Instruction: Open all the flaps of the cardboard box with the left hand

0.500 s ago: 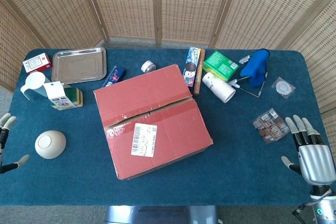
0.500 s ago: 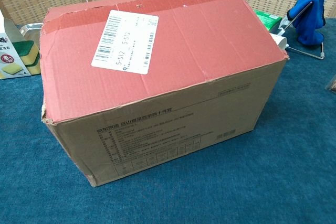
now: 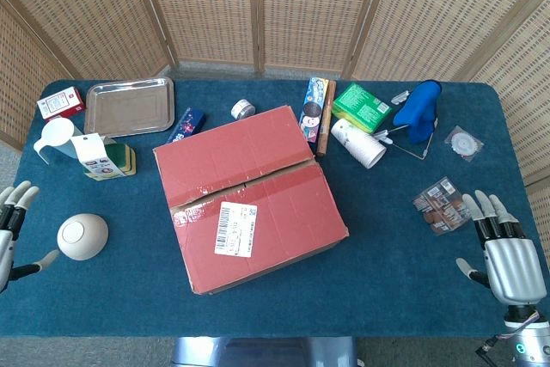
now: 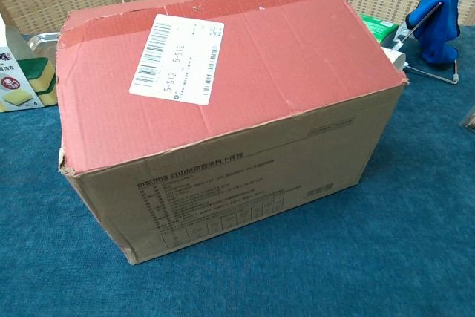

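Cardboard box (image 3: 249, 197) sits mid table (image 3: 387, 272), flaps flat & closed. Left hand (image 3: 10, 229) at table's left edge, fingers spread, holding nothing, just beside white bowl (image 3: 82, 236). Right hand (image 3: 507, 251) at right edge, fingers apart, empty.

Bright even light, soft faint shadows, mild glare on steel tray (image 3: 130, 105), sharp focus.

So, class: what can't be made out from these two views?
- Cardboard box contents: closed flaps hide them, both views.
- Left hand: cut by the head view's left edge; absent from chest view.
- White label small print: too fine to read.
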